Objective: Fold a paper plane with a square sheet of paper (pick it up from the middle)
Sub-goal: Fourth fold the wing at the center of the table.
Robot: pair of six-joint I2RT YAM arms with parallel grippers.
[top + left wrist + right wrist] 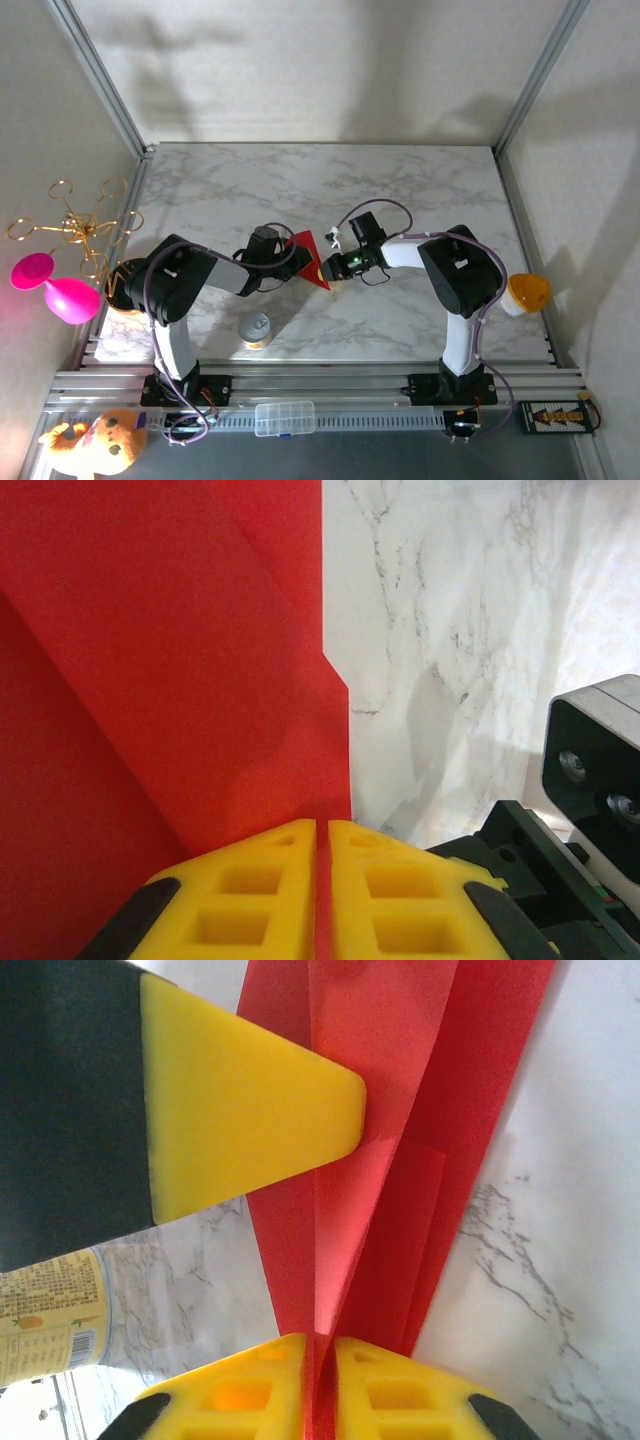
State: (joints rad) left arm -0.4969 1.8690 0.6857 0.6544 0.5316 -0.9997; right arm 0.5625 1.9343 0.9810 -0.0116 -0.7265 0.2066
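The paper plane (308, 256) is sitting near the middle of the bench (400, 190), between the two arms, as a bright red, narrow, pointed shape with its tip aiming toward the near edge. In the right wrist view its layered folds (400, 1160) are running lengthwise, with a raised crease down the centre.

The left gripper (322, 842) is pinching the paper from the left: its yellow jaws are pressing together with a thin red edge showing between them. The right gripper (320, 1358) is reaching in from the opposite side, its jaws slightly open around the folded layers near the centre crease. One yellow finger of the left gripper (250, 1090) is lying across the red paper in the right wrist view.

A small printed can (255, 330) is standing on the bench nearer the arm bases, well apart from the paper. A pink toy (55, 285) is hanging beyond the bench's left edge, and an orange object (527, 292) is resting at its right edge.
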